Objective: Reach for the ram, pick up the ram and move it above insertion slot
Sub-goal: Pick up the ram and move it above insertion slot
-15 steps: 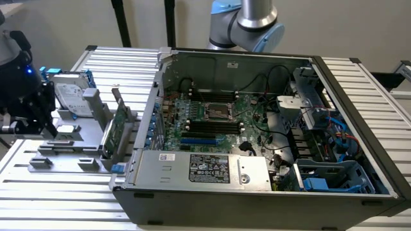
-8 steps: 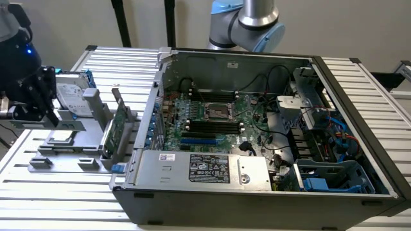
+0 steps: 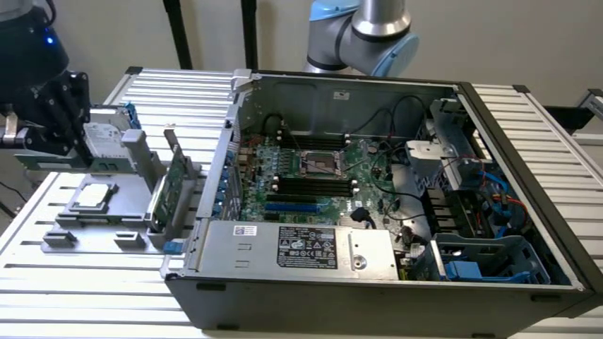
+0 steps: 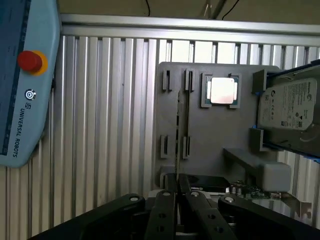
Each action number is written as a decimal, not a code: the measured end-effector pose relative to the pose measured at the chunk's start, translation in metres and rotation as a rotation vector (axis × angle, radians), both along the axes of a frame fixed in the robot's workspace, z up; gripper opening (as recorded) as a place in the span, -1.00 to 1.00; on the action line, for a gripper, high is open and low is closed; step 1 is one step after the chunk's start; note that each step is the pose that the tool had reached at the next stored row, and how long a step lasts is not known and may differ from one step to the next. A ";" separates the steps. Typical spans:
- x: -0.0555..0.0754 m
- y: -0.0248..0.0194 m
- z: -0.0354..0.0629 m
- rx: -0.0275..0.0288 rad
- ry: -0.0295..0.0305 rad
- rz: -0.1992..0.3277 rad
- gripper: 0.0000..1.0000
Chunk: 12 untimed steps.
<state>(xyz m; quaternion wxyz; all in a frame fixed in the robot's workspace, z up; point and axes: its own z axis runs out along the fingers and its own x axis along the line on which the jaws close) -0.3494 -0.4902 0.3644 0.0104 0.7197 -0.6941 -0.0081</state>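
Ram (image 4: 178, 145) shows edge-on in wrist view as a thin dark strip sticking out from betw. the fingertips of the hand (image 4: 178, 182). Hand is closed on it, the two black fingers pinched nearly together w/ only the strip betw. them. Ram hangs over the grey fixture plate (image 4: 215, 135), lined up betw. the plate's small bracket pairs, one empty, the other holding another thin stick. Can't tell chips or label from this angle.

On the same plate: square CPU chip (image 4: 222, 91) w/ shiny lid lying flat in its frame, and silver hard drive (image 4: 290, 112) standing on edge betw. grey blocks and blue clips. Green expansion card (image 3: 169, 187) stands upright at the plate's edge nearest the PC case (image 3: 490, 127).

Exterior view: hand's black linkage sits at the far left of the exterior view, raised above the ribbed metal tabletop (image 3: 85, 296), just beside the hard drive and well apart from the case. Case lies open on the tabletop, side panel off. Inside: motherboard (image 3: 282, 159) w/ CPU socket near the middle, dark long memory slots (image 3: 315, 185) just below the socket in the picture, black cables, and power supply (image 3: 301, 247) w/ label along the near wall. Ram is nowhere near those slots yet.

Wrist view also has a blue-grey teach pendant (image 4: 25, 75) w/ red button (image 4: 30, 61) lying on the tabletop, apart from the plate.
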 end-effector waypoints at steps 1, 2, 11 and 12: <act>0.004 0.0004 0.0010 0.0000 0.0000 0.000 -0.73; 0.007 0.0009 0.0018 -0.0001 0.0001 0.000 -0.73; 0.040 0.0054 0.0057 0.0002 0.0000 0.000 -0.73; 0.043 0.0058 0.0065 0.0001 0.0001 0.000 -0.73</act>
